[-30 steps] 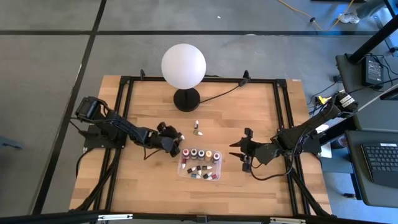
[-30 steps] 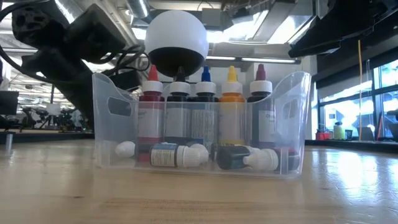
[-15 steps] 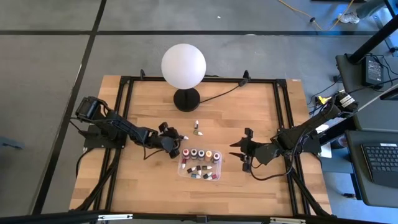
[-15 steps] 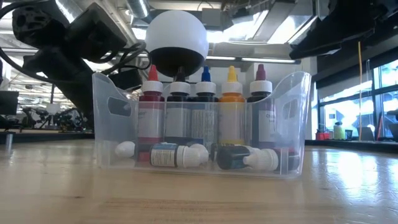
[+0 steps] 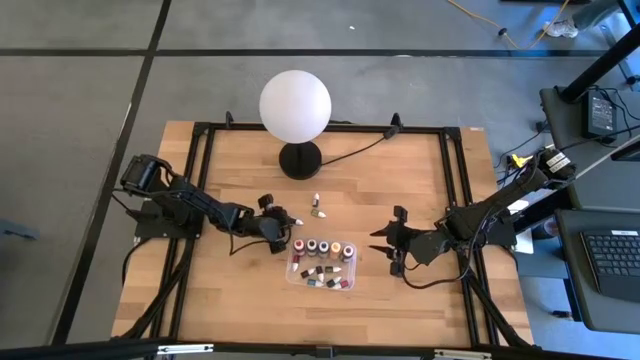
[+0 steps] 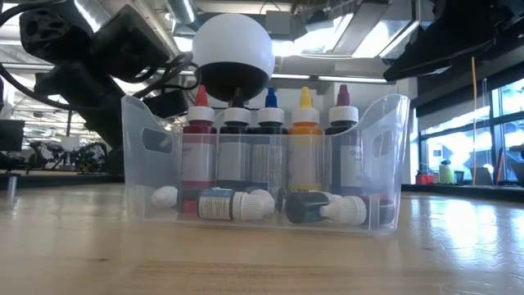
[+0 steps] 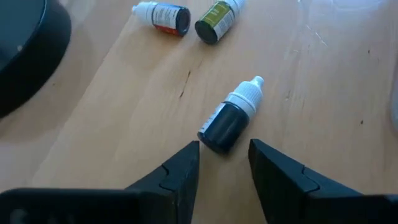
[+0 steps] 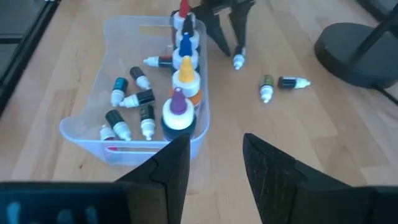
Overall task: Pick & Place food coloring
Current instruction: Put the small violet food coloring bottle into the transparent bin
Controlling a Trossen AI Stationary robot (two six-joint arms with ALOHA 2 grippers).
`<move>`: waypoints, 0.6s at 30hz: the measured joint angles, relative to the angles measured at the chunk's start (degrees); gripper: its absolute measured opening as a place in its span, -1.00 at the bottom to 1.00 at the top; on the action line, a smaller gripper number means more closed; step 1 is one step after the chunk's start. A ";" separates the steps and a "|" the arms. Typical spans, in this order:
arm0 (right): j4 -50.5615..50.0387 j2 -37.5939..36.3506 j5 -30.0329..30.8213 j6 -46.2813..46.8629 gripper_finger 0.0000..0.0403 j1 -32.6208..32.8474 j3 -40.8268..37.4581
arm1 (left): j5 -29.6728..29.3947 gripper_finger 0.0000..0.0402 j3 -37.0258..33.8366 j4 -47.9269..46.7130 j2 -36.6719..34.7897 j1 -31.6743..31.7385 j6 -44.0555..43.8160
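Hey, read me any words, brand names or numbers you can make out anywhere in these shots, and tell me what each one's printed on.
No text can be read in any view.
Upright bottles in the clear tray: label print too blurred to read.
Loose bottle by the left gripper: no readable label.
Keyboard beside the table: keys too small to read.

Wooden table (image 5: 230,290): lamp (image 5: 296,112), clear tray (image 5: 322,282), three loose bottles (image 5: 317,206).

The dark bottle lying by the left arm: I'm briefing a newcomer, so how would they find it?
Start at the white globe lamp, then look to the clear tray. The dark bottle lies alone just before the left end effector, apart from the bottle pair nearer the lamp.
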 joint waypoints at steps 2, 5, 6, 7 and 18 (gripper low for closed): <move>-0.02 0.00 -0.95 0.00 -0.25 0.00 0.00 | -0.05 -0.26 0.00 0.00 0.00 0.21 3.33; 0.00 0.01 -1.29 0.21 -0.25 0.02 -0.01 | -1.41 -0.17 0.00 -0.02 0.04 0.29 8.49; 0.00 0.02 -1.30 0.34 -0.25 0.02 -0.02 | -1.75 -0.15 0.00 -0.09 0.04 0.34 9.09; 0.00 0.01 -1.29 0.57 -0.25 0.02 -0.01 | -1.37 -0.13 0.00 -0.19 0.04 0.58 9.30; -0.02 0.00 -1.31 1.42 -0.25 0.00 -0.02 | 9.66 -0.15 -0.07 3.22 0.04 4.82 18.43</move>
